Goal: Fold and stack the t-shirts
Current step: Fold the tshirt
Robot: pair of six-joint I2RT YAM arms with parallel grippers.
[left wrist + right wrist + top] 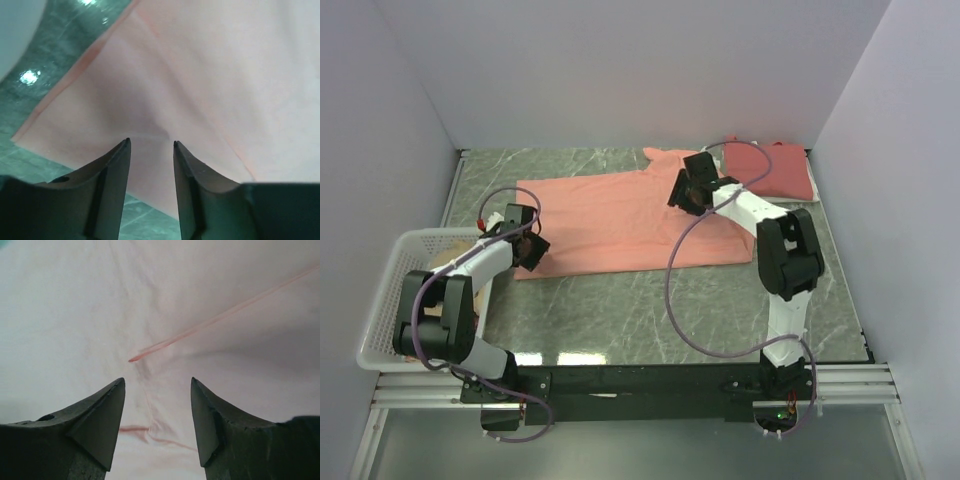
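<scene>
Your top camera sits high above and behind the two arm bases (500, 388), facing the far wall (640, 70) and tilted down, far enough back to take in the whole surface (620, 320). Your left wrist camera looks out between the fingers of the left hand (150, 144), close over the near left corner of the salmon-orange t-shirt (210, 75), with a strip of surface at its left edge. Your right wrist camera looks past the right hand (157, 381), so near that cloth fills almost its whole frame. All three views share that shirt; only the top one shows both hands together.
</scene>
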